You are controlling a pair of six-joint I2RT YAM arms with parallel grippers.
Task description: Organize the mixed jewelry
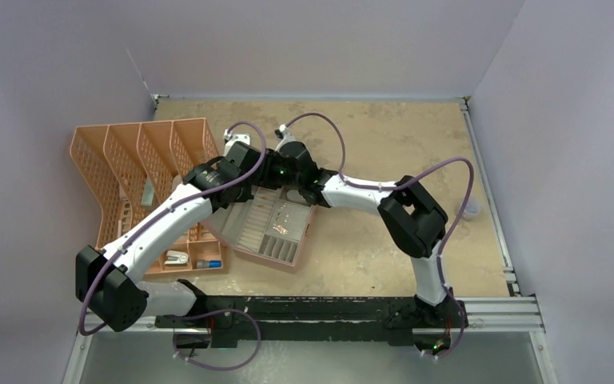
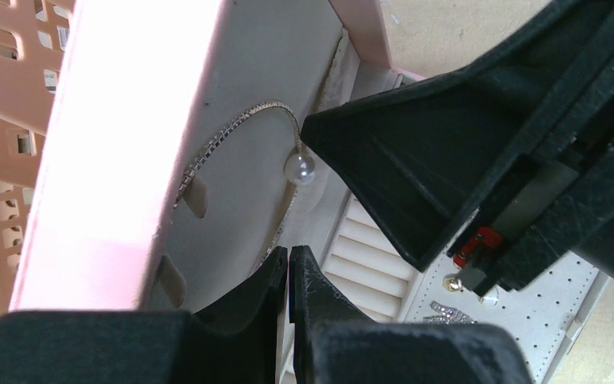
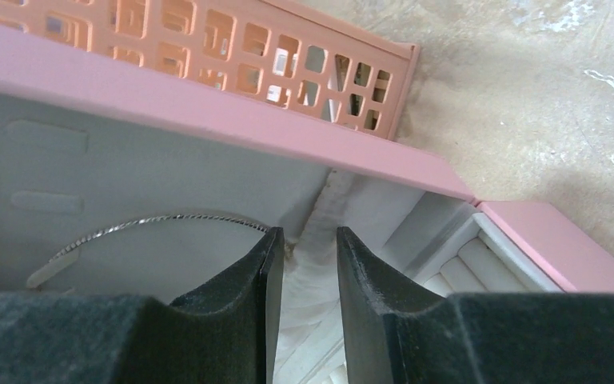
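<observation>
An open pink jewelry box (image 1: 300, 240) lies at mid-table with its lid (image 2: 128, 144) raised. The thin silvery wire hoop (image 2: 232, 124), ending in a pearl (image 2: 299, 169), rests against the lid's grey inside; it also shows in the right wrist view (image 3: 152, 221). My left gripper (image 2: 289, 258) is shut just below the hoop, whose lower strand runs behind a fingertip. My right gripper (image 3: 308, 240) is open and empty over the box's white hinge, its left fingertip (image 3: 270, 240) at the hoop's end. A gold stud (image 2: 451, 282) and a sparkly piece (image 2: 448, 314) sit on the box's perforated pad.
An orange slotted desk organizer (image 1: 140, 160) stands left of the box, holding white clips (image 1: 177, 258) and a blue-capped tube (image 1: 209, 263). A small clear cup (image 1: 469, 210) sits at the right. Both grippers (image 1: 265, 172) crowd together at the lid. White ring rolls (image 2: 368, 264) fill part of the box's base.
</observation>
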